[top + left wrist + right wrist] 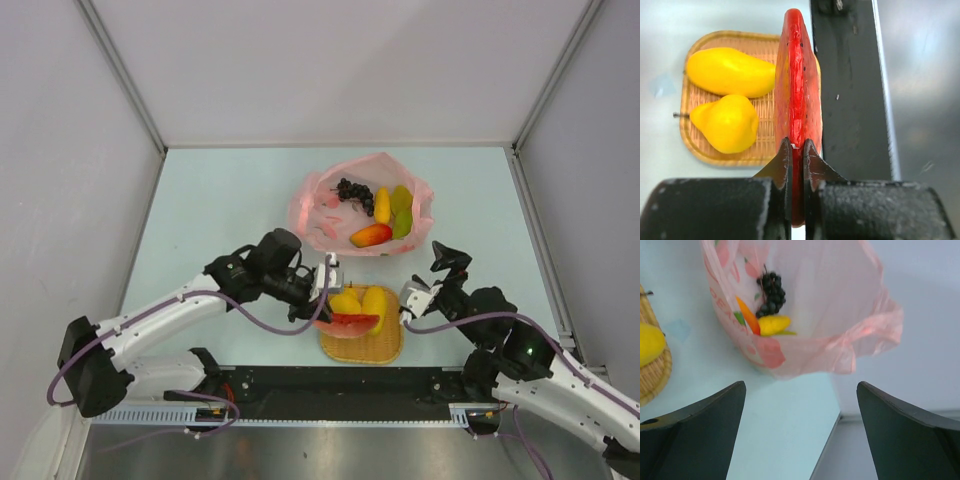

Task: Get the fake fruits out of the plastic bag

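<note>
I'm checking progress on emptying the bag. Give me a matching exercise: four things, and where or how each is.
1 watermelon slice
2 grapes
3 yellow pear
4 right jaws

A in the bag
B open, empty
C on the tray
D gripped by the left jaws

Pairs: 1-D, 2-A, 3-C, 4-B

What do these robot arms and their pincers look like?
Both the left arm and the right arm have white shells with black joints, and a purple cable loops along each. The left gripper and right gripper each end in two dark, wedge-shaped fingers.
</note>
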Robot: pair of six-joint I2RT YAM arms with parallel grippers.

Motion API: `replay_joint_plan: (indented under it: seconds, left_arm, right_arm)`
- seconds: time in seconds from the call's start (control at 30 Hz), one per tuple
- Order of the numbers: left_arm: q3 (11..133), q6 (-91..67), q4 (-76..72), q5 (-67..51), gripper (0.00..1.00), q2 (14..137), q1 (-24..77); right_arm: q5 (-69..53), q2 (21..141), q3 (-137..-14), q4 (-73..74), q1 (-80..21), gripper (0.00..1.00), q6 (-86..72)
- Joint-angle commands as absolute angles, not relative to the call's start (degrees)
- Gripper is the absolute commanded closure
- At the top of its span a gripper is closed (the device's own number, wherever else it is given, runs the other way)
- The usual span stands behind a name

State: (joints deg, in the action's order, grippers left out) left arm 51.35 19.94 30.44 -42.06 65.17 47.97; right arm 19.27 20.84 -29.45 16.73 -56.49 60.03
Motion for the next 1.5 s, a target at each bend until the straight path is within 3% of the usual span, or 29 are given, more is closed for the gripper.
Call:
replay_joint_plan:
  seconds: [0.0,0.17,0.7,0.87,1.03,1.47]
  left_arm:
    - [51.3,44.1,36.9,-40.3,1.00,67.5,51.4]
    - [50.1,54.0,36.6,-39.2,1.00,71.5,53.2]
    - [46.8,50.7,27.9,-43.2,0.99,79.5,56.4]
    - [48.2,51.2,29.8,-42.5,0.70,80.5,56.4]
    - [49.1,52.2,31.2,-41.4,0.54,79.3,56.3]
    - [53.7,53.0,38.7,-34.3,0.41,70.3,56.1]
  right_arm:
    - [20.0,21.0,-30.4,21.1,-49.1,0.04,50.9]
    - [18.5,21.5,-30.4,21.4,-45.3,0.04,49.1]
    - [16.9,21.4,-25.6,18.2,-43.6,0.05,50.0]
    - [17.0,21.4,-24.6,17.3,-43.6,0.05,49.8]
    - [17.6,22.0,-24.8,16.6,-43.6,0.04,51.0]
    - [17.0,25.1,-27.1,14.1,-44.6,0.04,52.3]
